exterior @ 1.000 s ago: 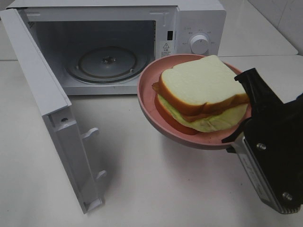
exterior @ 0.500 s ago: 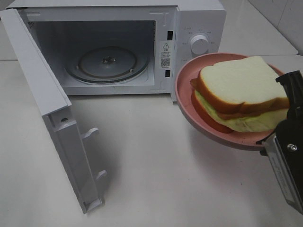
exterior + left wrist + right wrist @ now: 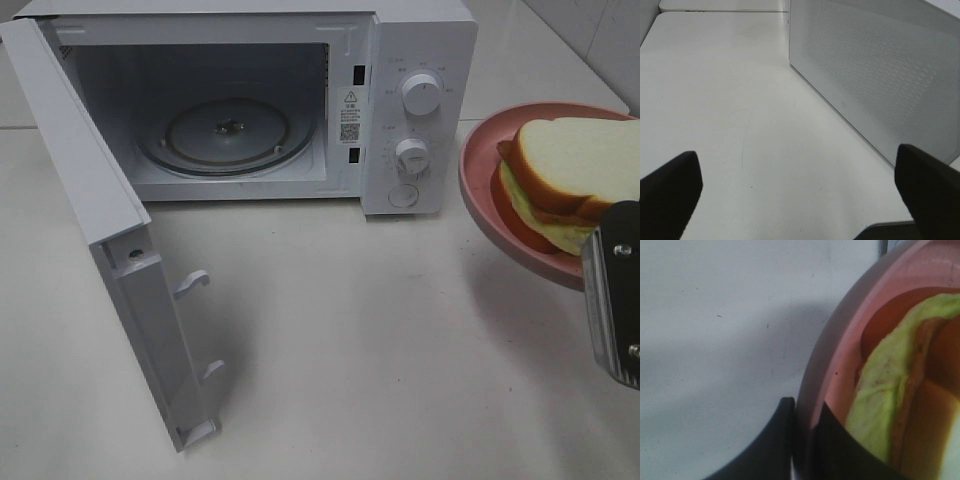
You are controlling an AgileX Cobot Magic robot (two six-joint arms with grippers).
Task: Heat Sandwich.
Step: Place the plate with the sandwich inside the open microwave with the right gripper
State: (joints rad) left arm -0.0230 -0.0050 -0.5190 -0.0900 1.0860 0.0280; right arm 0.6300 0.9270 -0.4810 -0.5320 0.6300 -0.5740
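Observation:
The sandwich (image 3: pixel 575 165) has thick white bread, a tan crust and orange and pale green filling. It lies on a round pink plate (image 3: pixel 482 190) at the far right of the exterior view, held above the table to the right of the microwave (image 3: pixel 420 40). My right gripper (image 3: pixel 807 440) is shut on the plate's rim (image 3: pixel 840 340), with the sandwich's green filling (image 3: pixel 885 390) just beside it. In the exterior view only the right arm's body (image 3: pixel 612 300) shows. My left gripper (image 3: pixel 797 167) is open and empty over bare table, outside the exterior view.
The microwave's door (image 3: pixel 100 220) stands wide open at the left, reaching toward the table's front. The glass turntable (image 3: pixel 228 130) inside is bare. Two knobs (image 3: pixel 421 92) sit on the control panel. The door's dotted grey face stands close beside the left gripper.
My right gripper has carried the plate with the sandwich to the right, away from the microwave's front, uncovering the control panel. The left arm shows no earlier view.

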